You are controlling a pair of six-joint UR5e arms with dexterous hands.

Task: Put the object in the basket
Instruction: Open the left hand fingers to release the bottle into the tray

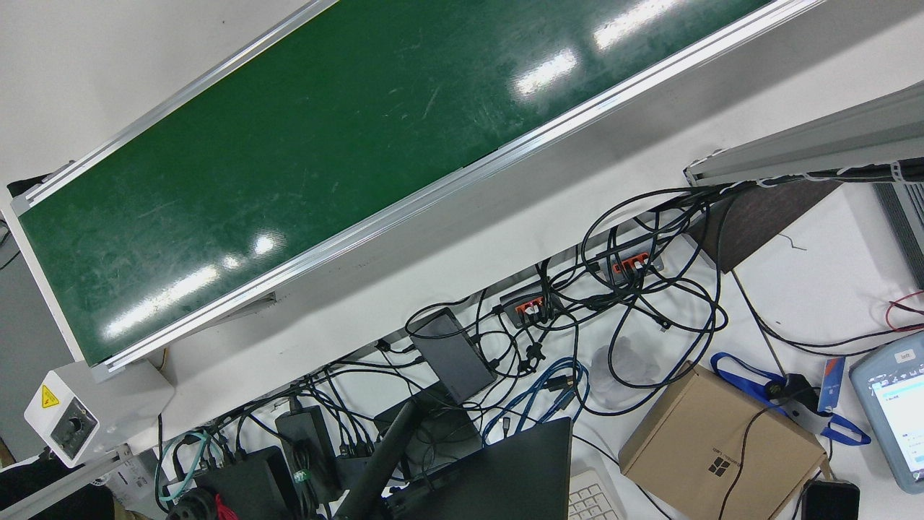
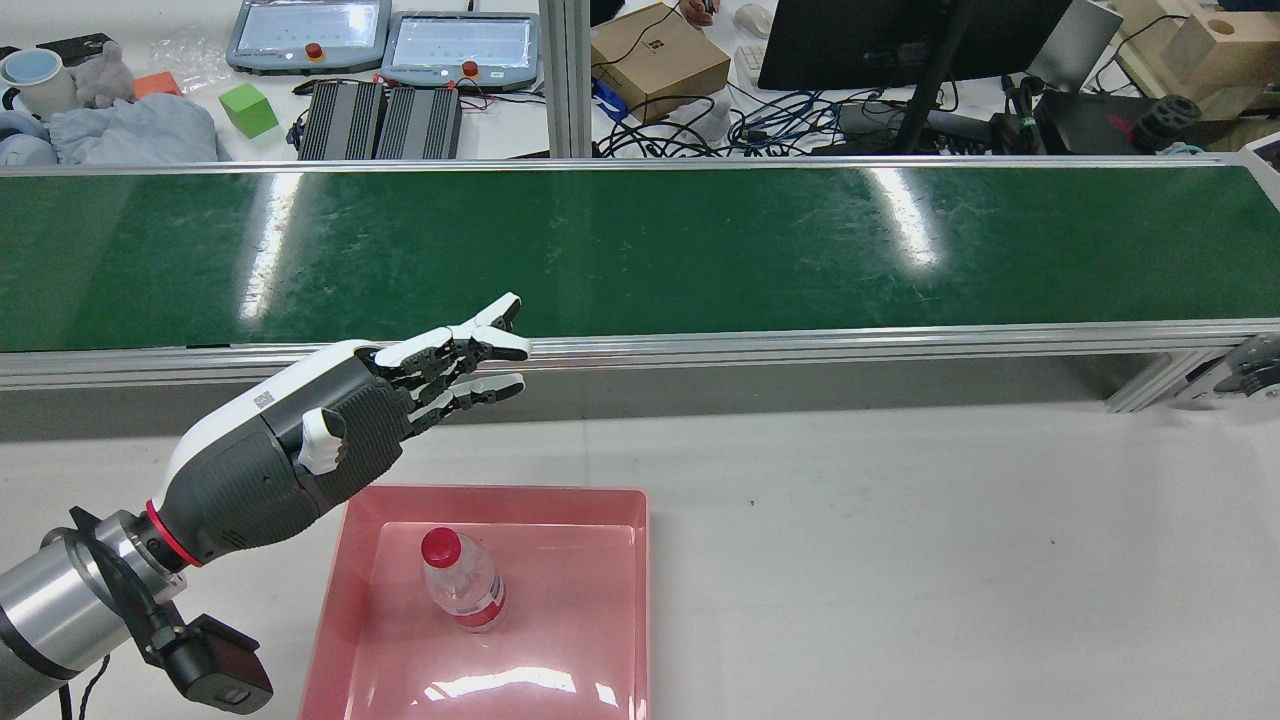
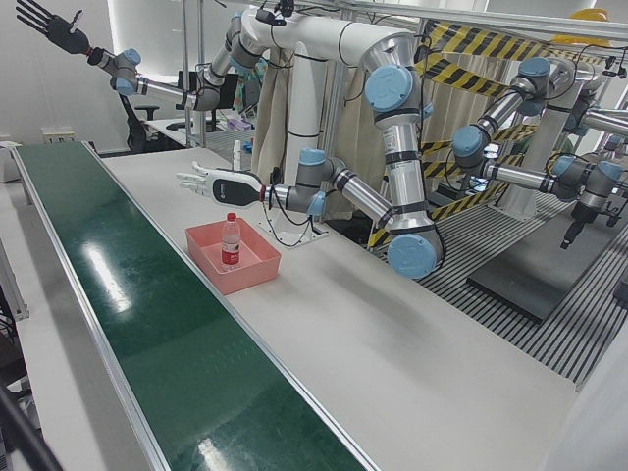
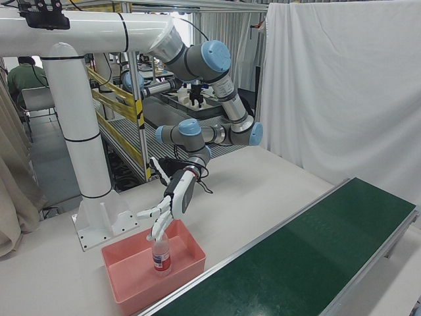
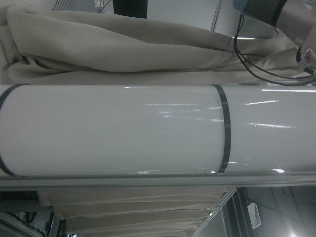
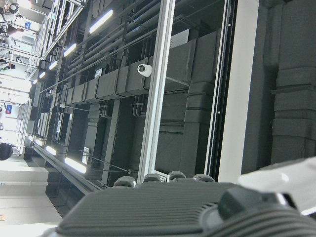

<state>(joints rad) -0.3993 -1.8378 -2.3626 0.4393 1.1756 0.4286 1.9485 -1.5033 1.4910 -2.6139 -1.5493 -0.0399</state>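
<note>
A clear water bottle (image 2: 462, 585) with a red cap and red label stands upright in the pink basket (image 2: 500, 492) on the white table. My left hand (image 2: 380, 400) is open and empty, fingers stretched toward the conveyor, hovering above the basket's far left corner and apart from the bottle. The left-front view shows the left hand (image 3: 211, 183), bottle (image 3: 231, 243) and basket (image 3: 250, 280); so does the right-front view, with hand (image 4: 168, 204), bottle (image 4: 161, 255) and basket (image 4: 131, 289). My right hand (image 3: 44, 22) is raised high, fingers spread, holding nothing.
The green conveyor belt (image 2: 640, 250) with aluminium rails runs across the table beyond the basket. Behind it are teach pendants (image 2: 460, 45), a cardboard box (image 2: 660, 60), cables and a monitor. The left hand view shows only a white column (image 5: 113, 131) and a curtain.
</note>
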